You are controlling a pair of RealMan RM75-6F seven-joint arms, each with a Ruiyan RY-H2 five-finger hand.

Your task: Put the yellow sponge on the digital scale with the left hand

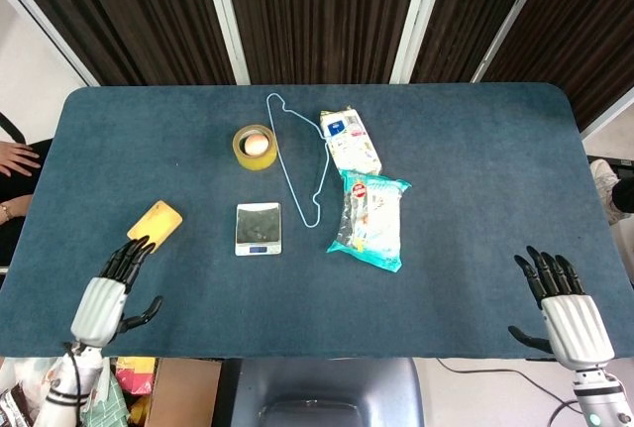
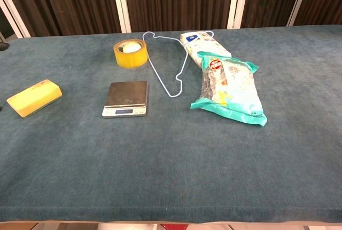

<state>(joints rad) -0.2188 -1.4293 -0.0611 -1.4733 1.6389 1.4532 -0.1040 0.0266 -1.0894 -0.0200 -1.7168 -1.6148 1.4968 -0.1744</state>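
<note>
The yellow sponge lies flat on the blue table, left of the small digital scale, whose steel platform is bare. My left hand hovers just in front of the sponge with fingers spread, their tips near the sponge's near edge; it holds nothing. My right hand hangs at the table's front right corner, fingers apart and empty. Only my left fingertips show in the chest view, at its left edge.
A roll of yellow tape sits behind the scale. A thin wire hanger lies to its right, beside a white packet and a teal snack bag. A person's hand rests at the table's left edge.
</note>
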